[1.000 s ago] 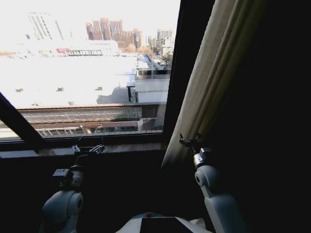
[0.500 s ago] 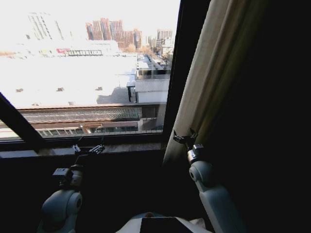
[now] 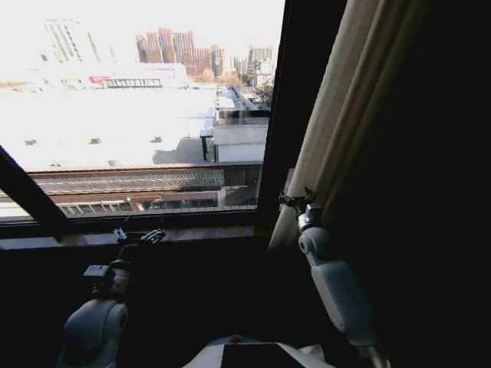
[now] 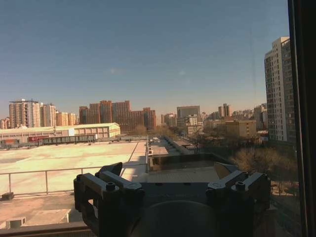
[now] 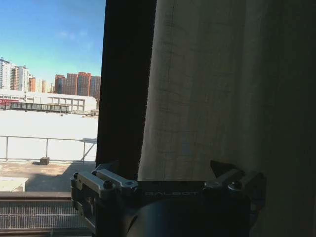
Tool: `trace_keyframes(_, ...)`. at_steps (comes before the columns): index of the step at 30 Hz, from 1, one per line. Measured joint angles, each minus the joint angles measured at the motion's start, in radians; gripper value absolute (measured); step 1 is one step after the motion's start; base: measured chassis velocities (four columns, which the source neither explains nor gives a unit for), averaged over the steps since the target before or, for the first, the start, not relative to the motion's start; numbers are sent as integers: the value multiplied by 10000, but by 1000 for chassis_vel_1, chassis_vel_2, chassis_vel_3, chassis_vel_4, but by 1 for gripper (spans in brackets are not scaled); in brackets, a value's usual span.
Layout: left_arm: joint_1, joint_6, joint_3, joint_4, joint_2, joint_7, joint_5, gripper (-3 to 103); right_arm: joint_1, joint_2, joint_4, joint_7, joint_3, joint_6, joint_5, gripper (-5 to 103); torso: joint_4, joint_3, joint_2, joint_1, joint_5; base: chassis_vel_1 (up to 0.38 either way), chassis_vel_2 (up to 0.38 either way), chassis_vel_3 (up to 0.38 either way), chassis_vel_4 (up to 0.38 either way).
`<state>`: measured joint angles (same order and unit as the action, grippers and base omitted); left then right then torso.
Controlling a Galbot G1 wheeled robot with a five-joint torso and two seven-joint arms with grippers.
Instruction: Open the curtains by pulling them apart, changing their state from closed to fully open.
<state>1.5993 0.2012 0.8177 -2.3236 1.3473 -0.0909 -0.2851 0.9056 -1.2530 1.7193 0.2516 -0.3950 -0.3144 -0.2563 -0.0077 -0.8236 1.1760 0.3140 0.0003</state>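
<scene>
Left gripper (image 3: 140, 234) parked low at lower left of the head view, in front of the window sill (image 3: 46, 241), jaws spread and holding nothing; its wrist view looks straight out through bare glass at the city. Centre: dark window frame (image 3: 275, 115), upright. Right of centre: right gripper (image 3: 296, 201) raised against the inner edge of the curtains (image 3: 345, 115), jaws released with the fabric in front of them, not clamped. Curtains hang at upper right, gathered into long cream pleats, coarse weave lit from outside, shadowed further right. Judgement: a late step, most of the window uncovered; next move calls for catching that edge and carrying it further right.
</scene>
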Motion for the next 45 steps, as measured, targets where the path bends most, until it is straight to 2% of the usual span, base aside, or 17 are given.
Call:
trace_keyframes(8,14,23,-61,-23,224,0,135,100,-806,-193,-1208,120,-199,5,33,100,1,0,0,0,-1,0,0,0,0)
trace_keyframes(10,37,15,-76,-34,286,0,193,100,-914,-215,-1336,138,-216,23,41,103,2,0,0,0,0,0,0,0,0)
trace_keyframes(13,85,-14,-92,-99,450,-1,318,100,-1091,-204,-1514,260,-230,110,46,90,1,0,0,0,-1,0,0,0,0)
trace_keyframes(15,99,-18,-91,-126,481,-3,333,100,-1105,-182,-1526,265,-232,129,47,90,1,0,-1,1,-1,0,0,0,0)
trace_keyframes(19,183,-24,-62,-281,633,-5,393,100,-1159,-46,-1531,271,-254,198,47,68,0,1,-1,0,0,0,0,0,0)
trace_keyframes(21,196,-29,-59,-294,656,-5,409,100,-1162,-24,-1527,271,-258,202,46,68,0,1,0,0,0,0,0,0,0)
trace_keyframes(22,207,-33,-58,-302,689,-5,434,100,-1162,-10,-1517,272,-258,205,44,63,0,1,0,0,0,0,0,0,0)
trace_keyframes(23,220,-42,-58,-321,775,-5,499,100,-1162,23,-1486,271,-253,209,29,52,0,1,-1,0,0,0,0,0,0)
trace_keyframes(25,224,-45,-60,-323,804,-5,522,100,-1162,35,-1479,271,-245,211,22,52,0,1,-1,0,-1,0,0,0,0)
trace_keyframes(28,254,-50,-67,-355,888,-6,581,100,-1162,58,-1469,270,-207,214,10,36,1,1,0,0,0,0,0,0,0)
trace_keyframes(30,261,-50,-66,-363,900,-6,587,100,-1165,59,-1469,267,-201,215,10,36,0,1,0,0,0,0,0,0,0)
trace_keyframes(31,269,-52,-58,-377,920,-7,597,100,-1178,60,-1469,259,-197,218,9,25,0,1,0,0,-1,0,0,0,0)
trace_keyframes(33,274,-53,-51,-388,934,-7,606,100,-1188,64,-1469,252,-196,221,5,25,1,1,-1,0,0,0,0,0,0)
trace_keyframes(37,291,-64,-36,-394,964,-6,625,100,-1211,87,-1453,240,-208,228,-11,4,0,1,0,0,0,0,0,0,0)
trace_keyframes(45,310,-72,-26,-458,982,-7,647,100,-1214,157,-1274,238,-301,240,-107,0,1,1,0,0,0,0,0,0,0)
